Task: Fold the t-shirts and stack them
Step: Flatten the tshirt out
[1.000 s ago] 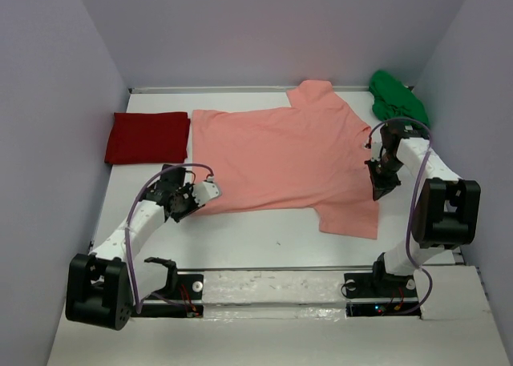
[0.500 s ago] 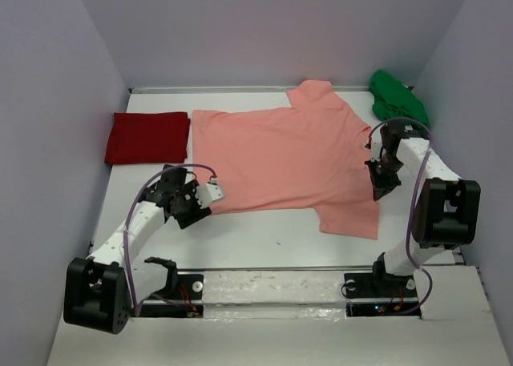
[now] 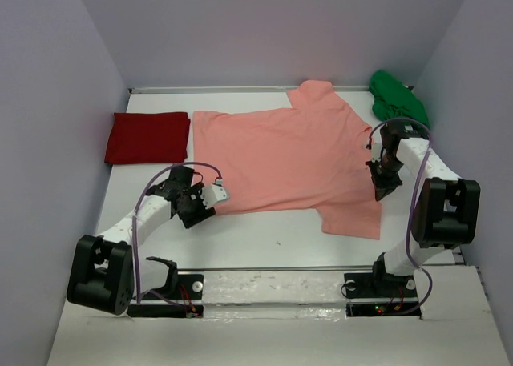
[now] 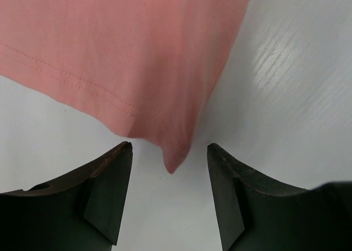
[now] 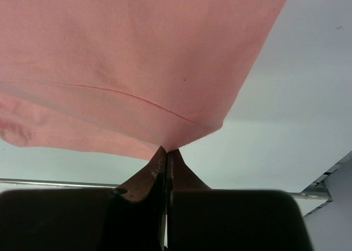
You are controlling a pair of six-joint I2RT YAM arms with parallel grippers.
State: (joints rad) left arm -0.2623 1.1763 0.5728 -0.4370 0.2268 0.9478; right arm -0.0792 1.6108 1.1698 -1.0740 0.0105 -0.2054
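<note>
My left claw (image 4: 169,147) stood open around the loose seven-o'clock corner of the salmon-pink shirt (image 3: 280,154), gripping nothing. My right claw (image 5: 166,151) was clamped on its three-o'clock edge, the pinched cloth hidden between the fingers.

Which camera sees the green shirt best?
The top camera: the green shirt lies crumpled at the far right corner of the table. Both wrist cameras point at the pink shirt, with no green in sight.

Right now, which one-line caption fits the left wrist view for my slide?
Open left gripper straddles the hem corner of the salmon-pink t-shirt lying on the white table.
</note>
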